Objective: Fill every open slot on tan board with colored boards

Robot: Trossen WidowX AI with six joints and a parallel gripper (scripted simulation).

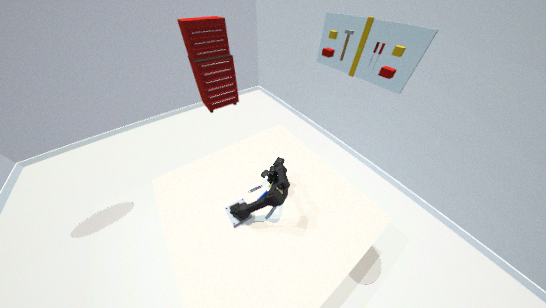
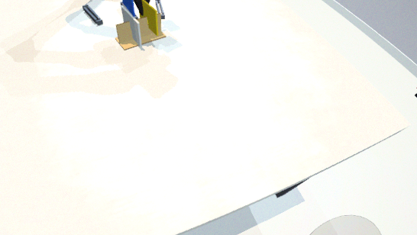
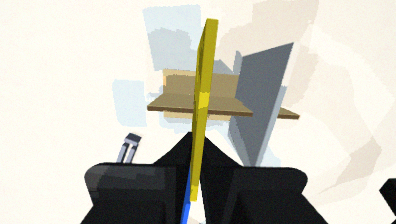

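Between our nearly closed black gripper fingers, the flat yellow board (image 3: 202,100) (image 2: 150,18) is pinched; tilting could jam its notch.

You have a pale, cream table (image 1: 200,215) (image 2: 229,114) (image 3: 60,75) with straight edges. On it, the tan board (image 2: 124,32) (image 3: 172,102) stands upright on its flat tan foot (image 2: 125,46) (image 3: 175,76). In your exterior view, one dark holder (image 1: 255,189) (image 2: 92,14) lies left of the tan board, apart from it; another holder (image 1: 271,212) (image 2: 162,11) shows behind its right end. Soft shadows fall around the tan board.
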